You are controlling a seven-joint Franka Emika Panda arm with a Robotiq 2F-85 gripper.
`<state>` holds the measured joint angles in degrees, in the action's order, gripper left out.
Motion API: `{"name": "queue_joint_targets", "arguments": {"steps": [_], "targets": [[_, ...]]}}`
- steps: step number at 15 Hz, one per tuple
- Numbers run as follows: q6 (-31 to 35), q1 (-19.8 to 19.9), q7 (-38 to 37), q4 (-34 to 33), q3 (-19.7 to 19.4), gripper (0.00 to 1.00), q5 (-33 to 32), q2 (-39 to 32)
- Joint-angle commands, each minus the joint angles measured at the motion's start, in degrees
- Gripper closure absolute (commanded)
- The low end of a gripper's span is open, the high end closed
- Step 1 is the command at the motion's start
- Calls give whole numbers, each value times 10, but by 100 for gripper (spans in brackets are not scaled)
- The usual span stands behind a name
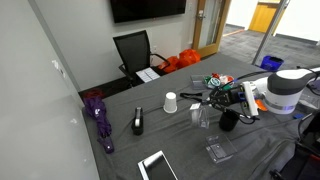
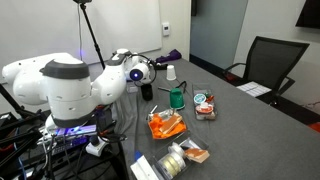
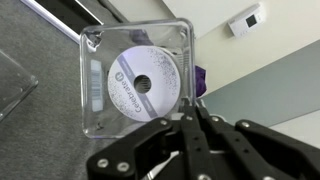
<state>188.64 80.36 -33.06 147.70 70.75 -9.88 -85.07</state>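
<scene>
- Open bin (image 3: 135,80), clear with a white ribbon spool inside, fills the upper middle of the wrist view. It is held up off the desk (image 1: 180,140), with pale wall behind it.
- The end effector (image 3: 192,112) has its fingers pressed together, pinching the bin by its lower right edge.
- Risk: so small a bite on smooth plastic could let the bin pivot or slip out. A knock might tip out the spool.
- Nearby clutter in an exterior view: white cup (image 1: 170,102), black mug (image 1: 229,120), a second clear bin (image 1: 218,152).
- A purple umbrella (image 1: 100,120) lies at the desk's left edge, well apart.
</scene>
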Motion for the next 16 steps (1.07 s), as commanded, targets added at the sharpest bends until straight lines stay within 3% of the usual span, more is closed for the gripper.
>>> {"name": "queue_joint_targets", "arguments": {"steps": [1,4,5,6,8,12,16], "targets": [[-49,66,39,47,67,99,67,1],[-99,111,54,65,140,99,121,6],[-114,118,111,64,170,99,199,7],[-138,128,133,56,189,99,235,8],[-197,143,231,26,202,99,333,10],[-279,153,409,-10,154,99,466,12],[-323,129,567,-31,83,99,562,12]]}}
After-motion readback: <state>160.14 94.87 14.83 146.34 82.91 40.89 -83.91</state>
